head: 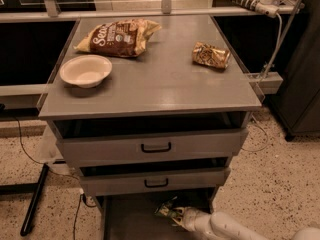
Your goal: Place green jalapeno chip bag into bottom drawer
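The bottom drawer (127,219) is pulled open below the cabinet, its flat grey floor showing at the lower edge of the camera view. My gripper (175,215) reaches in from the lower right on a white arm (220,227), low over the drawer floor. It is opening at the green jalapeno chip bag (166,210), a small crinkled green bag at its tip. I cannot tell whether the bag touches the floor.
On the cabinet top (165,84) lie a large brown chip bag (117,38), a white bowl (86,71) and a small gold-brown bag (211,55). Two upper drawers with black handles (156,147) are slightly ajar. A black pole (34,201) leans at the left.
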